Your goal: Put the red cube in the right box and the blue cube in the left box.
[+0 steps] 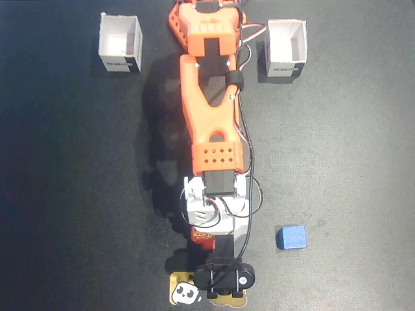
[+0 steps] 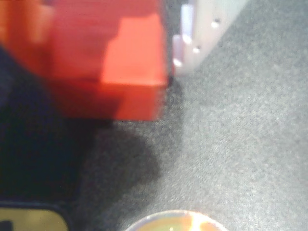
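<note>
The red cube [image 1: 202,239] peeks out under the arm's white wrist near the bottom of the fixed view. It fills the upper left of the wrist view as a blurred red cube [image 2: 125,72]. My gripper [image 1: 206,234] is shut on it, with the white finger [image 2: 192,38] pressed against its right side and an orange part on its left. The blue cube [image 1: 290,237] lies free on the dark mat, right of the gripper. One white box [image 1: 120,44] stands at top left and the other white box [image 1: 286,48] at top right; both look empty.
The orange arm [image 1: 211,97] runs down the middle from the top edge. A yellow sticker with a panda face [image 1: 184,293] lies by the bottom edge, under the black wrist camera mount [image 1: 225,277]. The dark grey mat [image 1: 350,162] covers the table.
</note>
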`<state>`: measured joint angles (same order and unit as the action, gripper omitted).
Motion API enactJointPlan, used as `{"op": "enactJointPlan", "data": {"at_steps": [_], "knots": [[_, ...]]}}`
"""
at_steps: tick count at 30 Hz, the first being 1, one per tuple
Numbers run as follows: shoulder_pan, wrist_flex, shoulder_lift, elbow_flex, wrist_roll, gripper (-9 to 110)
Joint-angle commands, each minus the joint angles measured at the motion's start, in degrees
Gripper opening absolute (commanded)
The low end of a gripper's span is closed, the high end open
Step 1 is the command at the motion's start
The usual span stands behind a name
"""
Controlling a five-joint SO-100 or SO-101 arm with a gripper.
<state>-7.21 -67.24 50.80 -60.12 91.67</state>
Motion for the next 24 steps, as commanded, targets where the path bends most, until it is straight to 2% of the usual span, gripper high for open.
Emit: {"op": "enactJointPlan", "data": {"at_steps": [1, 10, 24], "knots": [[0.62, -0.18, 1.05, 2.20, -0.35, 9], [1.85, 0.26, 5.45, -1.14, -3.16, 9], [8.44, 3.69, 27.33, -23.55, -7.73, 10]]}}
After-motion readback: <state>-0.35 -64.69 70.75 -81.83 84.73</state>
